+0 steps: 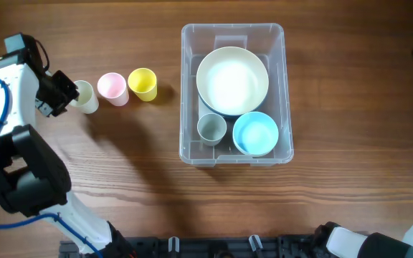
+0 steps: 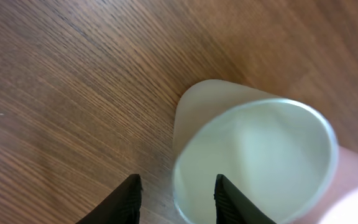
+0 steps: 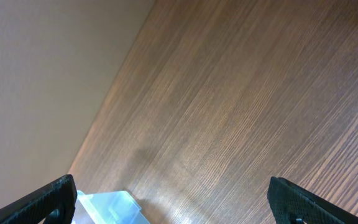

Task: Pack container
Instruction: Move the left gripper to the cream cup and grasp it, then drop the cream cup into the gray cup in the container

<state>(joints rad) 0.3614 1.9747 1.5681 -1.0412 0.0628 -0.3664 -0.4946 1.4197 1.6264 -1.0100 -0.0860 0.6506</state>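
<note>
Left gripper, jaws part-spread astride the near wall of a pale cream plastic cup, has no pinch on it yet; the right gripper hangs spread wide and empty. The container, a large clear plastic rectangular tub, sits mid-table, well apart. A one-wall grip could slip, tipping the cup into the pink plastic cup just beside it

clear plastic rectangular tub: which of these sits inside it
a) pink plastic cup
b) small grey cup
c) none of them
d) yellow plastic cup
b: the small grey cup stands inside the clear plastic rectangular tub, beside the light blue bowl.
</note>
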